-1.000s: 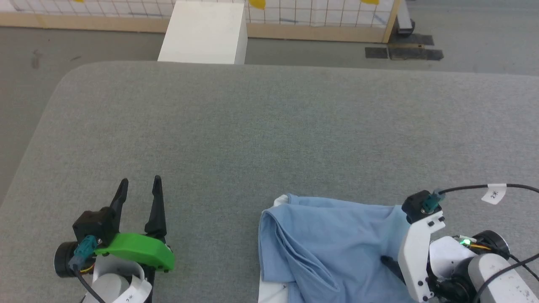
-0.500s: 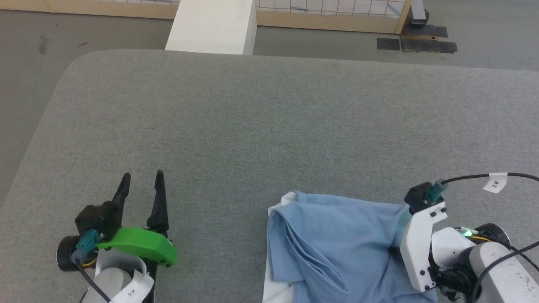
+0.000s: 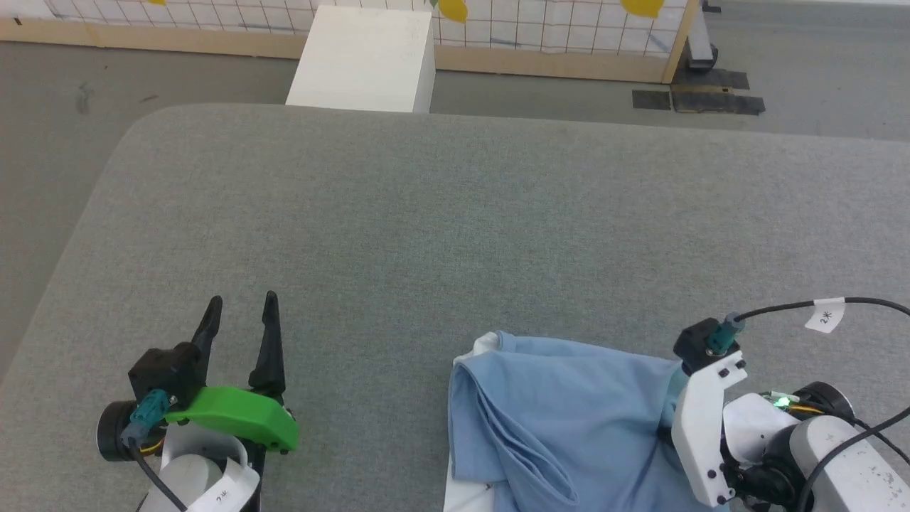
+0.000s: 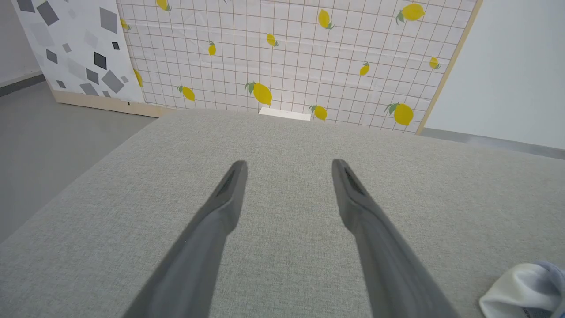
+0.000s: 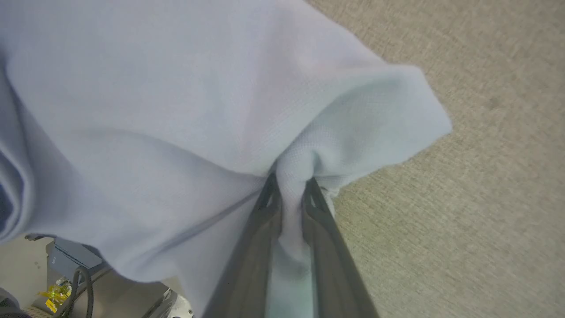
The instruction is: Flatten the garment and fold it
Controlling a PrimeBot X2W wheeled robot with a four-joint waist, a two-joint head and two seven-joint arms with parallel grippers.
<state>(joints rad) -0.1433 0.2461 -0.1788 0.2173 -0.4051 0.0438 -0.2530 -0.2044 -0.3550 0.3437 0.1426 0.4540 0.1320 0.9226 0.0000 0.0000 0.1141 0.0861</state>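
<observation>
one shirt (image 3: 561,412), light blue with a white edge, lies bunched on the grey table (image 3: 455,213) at about 5 o'clock in the head view, running off the bottom edge. the right pincer (image 5: 289,179) is at the shirt's 3 o'clock side. in its wrist view the two fingers are closed tight on a pinched ridge of blue cloth held between them. the left pincer (image 3: 238,313) sits at 7 o'clock, well apart from the shirt, which lies at its 3 o'clock. its fingers are spread wide with nothing between them. count: one shirt, two pincers, one table, one white box (image 3: 362,57) beyond the table at 12 o'clock.
</observation>
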